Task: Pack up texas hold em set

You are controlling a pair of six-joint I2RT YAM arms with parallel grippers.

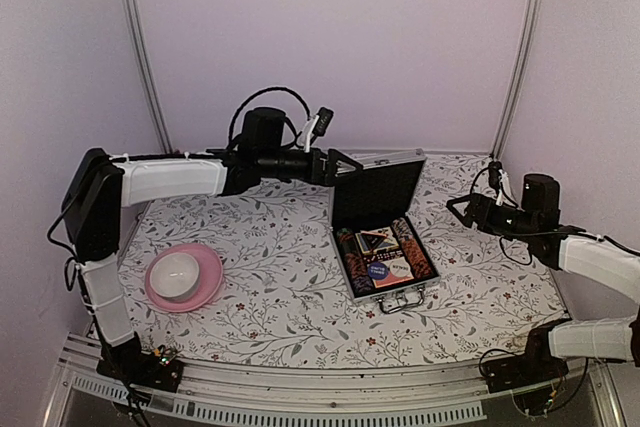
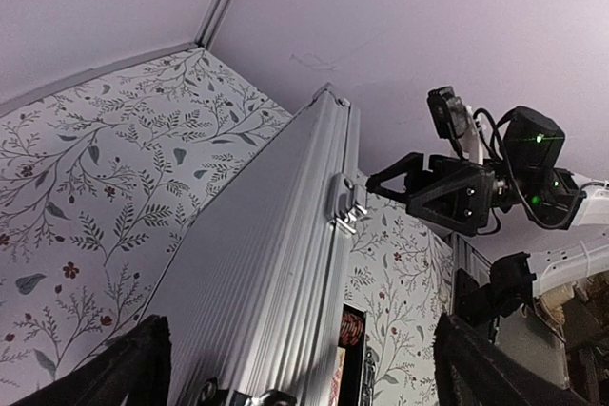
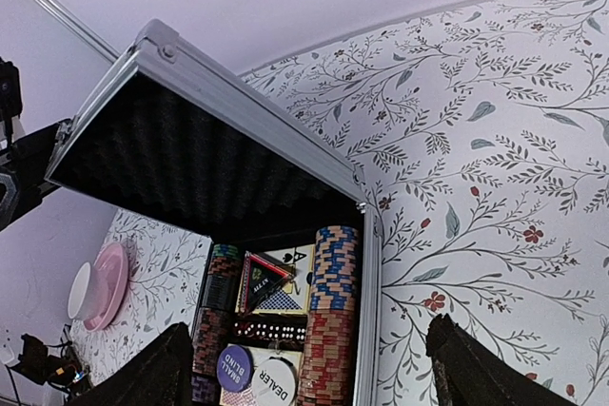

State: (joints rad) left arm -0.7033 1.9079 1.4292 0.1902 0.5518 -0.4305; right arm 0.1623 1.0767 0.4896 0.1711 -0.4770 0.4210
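Observation:
The silver aluminium case (image 1: pixel 383 247) stands open mid-table, its lid (image 1: pixel 378 187) upright with the black lining facing front. Inside lie striped poker chips (image 3: pixel 333 330), a card deck (image 3: pixel 303 278), a red-black triangle (image 3: pixel 262 278), a blue disc (image 3: pixel 235 366) and a white dealer disc (image 3: pixel 276 385). The metal handle (image 1: pixel 402 299) is at the near edge. My left gripper (image 1: pixel 345 165) is open at the lid's top left corner; the ribbed lid back (image 2: pixel 266 273) lies between its fingers (image 2: pixel 143 363). My right gripper (image 1: pixel 462 207) is open and empty, right of the case, facing it.
A pink plate (image 1: pixel 207 287) with a white bowl (image 1: pixel 178 272) sits at the front left. The floral tablecloth (image 1: pixel 280 247) covers the table. Metal frame posts (image 1: pixel 140 47) stand at the back corners.

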